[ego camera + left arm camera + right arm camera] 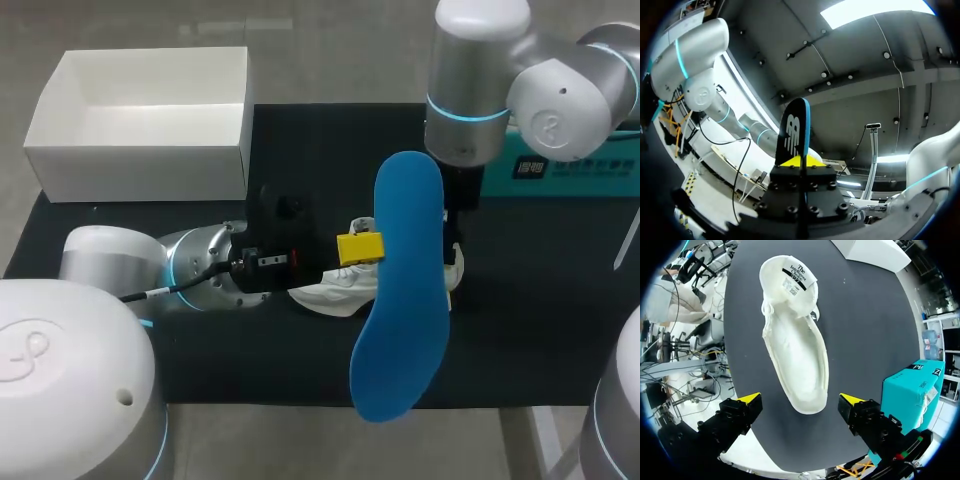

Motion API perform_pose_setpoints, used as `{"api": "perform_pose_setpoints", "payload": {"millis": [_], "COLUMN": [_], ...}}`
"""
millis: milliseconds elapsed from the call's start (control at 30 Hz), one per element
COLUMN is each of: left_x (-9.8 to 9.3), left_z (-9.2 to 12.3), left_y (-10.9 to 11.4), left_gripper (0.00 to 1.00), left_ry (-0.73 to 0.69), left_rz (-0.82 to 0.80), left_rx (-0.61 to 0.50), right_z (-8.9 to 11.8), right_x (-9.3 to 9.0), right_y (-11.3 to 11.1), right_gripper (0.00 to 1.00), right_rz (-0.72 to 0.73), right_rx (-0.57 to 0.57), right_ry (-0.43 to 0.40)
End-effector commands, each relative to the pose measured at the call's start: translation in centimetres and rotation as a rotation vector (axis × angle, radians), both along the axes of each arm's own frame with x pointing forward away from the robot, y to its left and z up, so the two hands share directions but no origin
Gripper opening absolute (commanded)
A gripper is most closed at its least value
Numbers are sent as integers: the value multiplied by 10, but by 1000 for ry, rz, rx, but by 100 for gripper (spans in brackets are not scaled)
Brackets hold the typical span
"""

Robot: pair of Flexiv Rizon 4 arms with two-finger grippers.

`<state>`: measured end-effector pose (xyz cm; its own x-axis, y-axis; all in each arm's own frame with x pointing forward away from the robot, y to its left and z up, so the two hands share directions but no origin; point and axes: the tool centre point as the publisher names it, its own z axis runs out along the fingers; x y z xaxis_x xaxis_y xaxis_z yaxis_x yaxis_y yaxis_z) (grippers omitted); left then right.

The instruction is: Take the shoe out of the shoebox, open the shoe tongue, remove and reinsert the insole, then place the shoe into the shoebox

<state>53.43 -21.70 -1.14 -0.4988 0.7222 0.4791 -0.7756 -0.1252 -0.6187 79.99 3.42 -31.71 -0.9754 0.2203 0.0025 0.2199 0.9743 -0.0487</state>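
My left gripper [360, 248] is shut on a blue insole [402, 285], holding it up in the air above the white shoe [345, 290]. The left wrist view looks up along the insole [795, 131], pinched edge-on between the yellow fingertips [801, 161]. The white shoe [796, 342] lies on the black mat with its tongue folded back and its inside bare. My right gripper [801, 406] stands open above the shoe's heel end, not touching it. The white shoebox [140, 125] stands open and empty at the back left.
A teal box [575, 165] lies at the back right of the black mat [540, 300], also seen beside my right gripper as the teal box [907, 390]. My right arm [480, 90] hangs over the shoe from the back.
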Motion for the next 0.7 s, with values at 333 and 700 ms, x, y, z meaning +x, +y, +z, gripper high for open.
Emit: {"api": "perform_pose_setpoints", "payload": {"millis": [333,700], "left_x": [0,0], "left_z": [-1,-1], "left_y": [0,0], "left_gripper": [0,0], "left_ry": [0,0], "left_rz": [1,1], "left_rx": [-2,-2], "right_z": [0,-15], "right_x": [-1,10], "right_y": [-1,-2], "right_gripper": [100,100], "right_rz": [0,14], "right_rx": [0,-51], "right_ry": [-2,0]}}
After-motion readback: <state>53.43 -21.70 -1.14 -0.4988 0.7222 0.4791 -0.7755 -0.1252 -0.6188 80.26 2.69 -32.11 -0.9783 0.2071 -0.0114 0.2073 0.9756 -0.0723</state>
